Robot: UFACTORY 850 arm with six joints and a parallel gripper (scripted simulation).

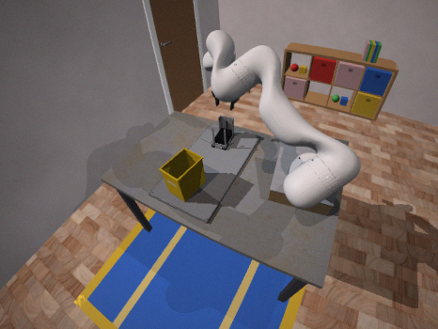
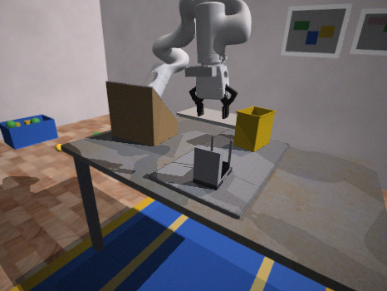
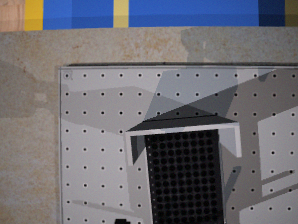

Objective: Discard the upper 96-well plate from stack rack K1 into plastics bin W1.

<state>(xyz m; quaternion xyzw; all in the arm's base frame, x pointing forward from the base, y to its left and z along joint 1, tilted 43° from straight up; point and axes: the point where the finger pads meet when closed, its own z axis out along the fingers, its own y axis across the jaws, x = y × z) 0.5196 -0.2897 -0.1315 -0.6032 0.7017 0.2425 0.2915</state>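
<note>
The grey stack rack K1 stands on the grey pegboard mat near its far end; it also shows in the exterior view. In the wrist view I look straight down into the rack and see the black upper 96-well plate inside it. The lower plate is hidden beneath it. The yellow plastics bin W1 stands upright on the mat's near end, also in the exterior view. My gripper is open and empty, pointing down, well above the rack.
A brown wedge-shaped box stands on the table under the arm's base. A shelf with coloured boxes stands on the floor behind. A blue crate sits on the floor.
</note>
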